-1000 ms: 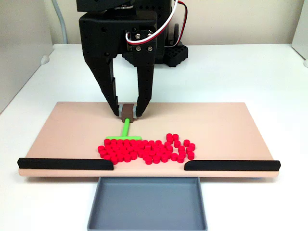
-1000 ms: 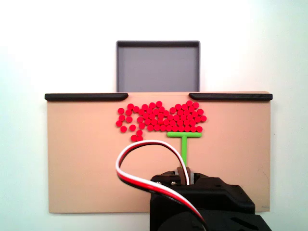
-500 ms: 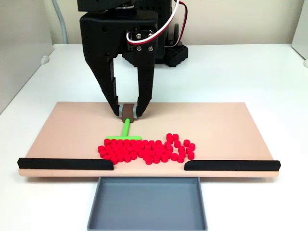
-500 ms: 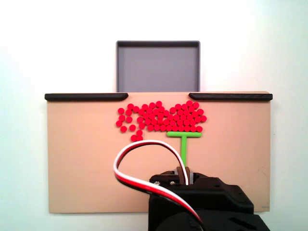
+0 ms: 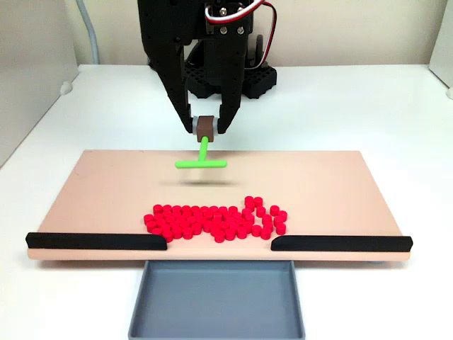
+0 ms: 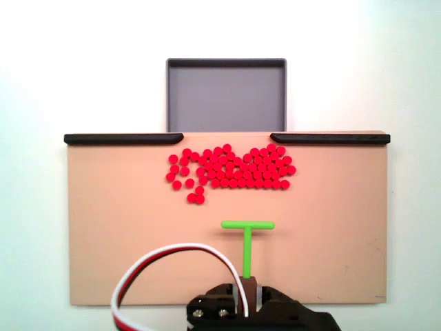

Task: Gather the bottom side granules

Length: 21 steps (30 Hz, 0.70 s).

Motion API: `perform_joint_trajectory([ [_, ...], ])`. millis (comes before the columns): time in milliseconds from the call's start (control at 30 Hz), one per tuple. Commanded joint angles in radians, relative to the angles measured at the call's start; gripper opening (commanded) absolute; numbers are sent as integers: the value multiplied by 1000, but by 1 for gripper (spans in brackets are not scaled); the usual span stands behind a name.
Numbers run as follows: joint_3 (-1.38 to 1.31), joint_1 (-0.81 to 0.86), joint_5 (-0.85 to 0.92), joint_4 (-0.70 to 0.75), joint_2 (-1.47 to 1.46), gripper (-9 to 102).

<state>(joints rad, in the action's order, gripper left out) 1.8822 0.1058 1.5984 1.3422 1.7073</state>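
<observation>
In a fixed view facing the arm, the black gripper (image 5: 206, 128) hangs at twelve o'clock above the tan board (image 5: 106, 191), its two fingers clamped on the brown handle block of the green T-shaped tool (image 5: 202, 161). The tool is lifted clear of the board, crossbar down, with a faint shadow beneath it. The granules (image 5: 216, 220) lie in a wide red band at six o'clock from the tool, well apart from it, near the board's front edge. Two black strips, one at eight o'clock (image 5: 97, 241) and one at four o'clock (image 5: 341, 244), line that edge, leaving a gap in front of the grey tray (image 5: 216, 303). Nothing stands between the granules and that gap.

In a fixed view from behind the arm, the gripper (image 6: 248, 288) sits at six o'clock, closed on the tool (image 6: 247, 236). The granules (image 6: 231, 171) lie at twelve o'clock from the crossbar, just below the black strips (image 6: 123, 138) and the tray (image 6: 226, 65). A red-white cable (image 6: 172, 258) arcs at seven o'clock.

A second ago the crossbar touched the granules' edge with the tool down on the board; now it is raised and drawn back toward the arm. The granules have not shifted.
</observation>
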Motion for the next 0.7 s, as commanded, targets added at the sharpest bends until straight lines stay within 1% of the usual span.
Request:
perform_joint_trajectory([
  [0,-18,2,-6,40,72,0],
  [167,-18,-21,-26,86,112,0],
  [667,-6,-71,-63,87,155,0],
])
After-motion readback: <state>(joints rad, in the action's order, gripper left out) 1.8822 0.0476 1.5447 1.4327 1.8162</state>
